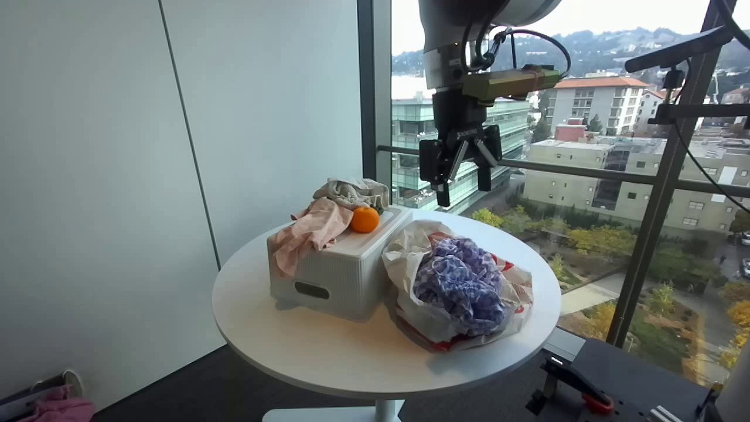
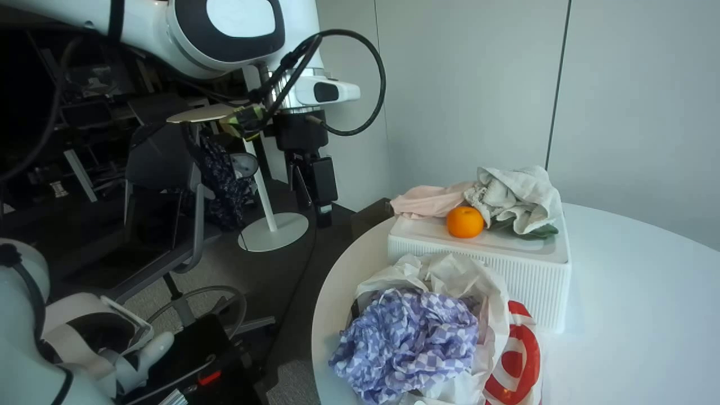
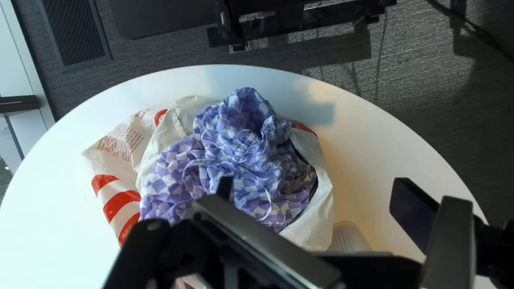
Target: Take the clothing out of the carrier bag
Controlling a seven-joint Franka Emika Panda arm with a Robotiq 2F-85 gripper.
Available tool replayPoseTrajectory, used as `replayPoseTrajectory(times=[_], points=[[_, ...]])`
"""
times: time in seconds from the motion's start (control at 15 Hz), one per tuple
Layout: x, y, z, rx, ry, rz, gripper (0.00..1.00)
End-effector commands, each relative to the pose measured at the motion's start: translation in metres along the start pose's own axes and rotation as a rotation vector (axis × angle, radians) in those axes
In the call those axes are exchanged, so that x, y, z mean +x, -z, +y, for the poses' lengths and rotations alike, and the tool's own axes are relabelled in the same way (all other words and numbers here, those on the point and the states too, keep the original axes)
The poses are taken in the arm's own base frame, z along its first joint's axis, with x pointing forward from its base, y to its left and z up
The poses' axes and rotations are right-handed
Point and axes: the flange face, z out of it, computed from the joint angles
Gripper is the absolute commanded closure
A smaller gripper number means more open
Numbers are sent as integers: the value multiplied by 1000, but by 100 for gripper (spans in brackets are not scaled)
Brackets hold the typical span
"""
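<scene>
L to R in an exterior view: a pink cloth [image 1: 310, 228] hangs over the front edge of a white box [image 1: 357, 287], a pale cloth [image 1: 354, 192] lies behind it on the lid, then an orange [image 1: 364, 220] (nothing seems to hold it there). Prob. none of that is the target, but a hard knock on the box could set the orange rolling.

Next comes the gripper [image 1: 464, 187], well above the table [image 1: 304, 351], fingers spread wide, nothing btwn them.

Farthest R, the carrier bag [image 1: 404, 252] lies just beside the box, w/ the purple-and-white checked clothing [image 1: 460, 281] bunched in its mouth, not yet out.

Main risk IMO: the bag lifts too, b/c it looks thin and light and its rim sits close around the clothing; a finger landing outside that rim would pinch both. 2nd: a shallow grab may get just one fold, which could slip on the lift. 3rd: too low a lift could leave part of the clothing inside and drag everything toward the nearby table edge. Coming down too far L, a finger might clip the box.
</scene>
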Motion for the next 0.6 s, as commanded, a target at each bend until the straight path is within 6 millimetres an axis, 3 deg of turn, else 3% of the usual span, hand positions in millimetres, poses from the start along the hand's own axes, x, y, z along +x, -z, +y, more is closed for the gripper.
replayPoseTrajectory(times=[0.0, 0.2, 0.53], points=[[0, 0, 0, 0, 0, -1, 0], [3, -3, 1, -8, -37, 7, 0], [20, -41, 21, 16, -190, 81, 0]])
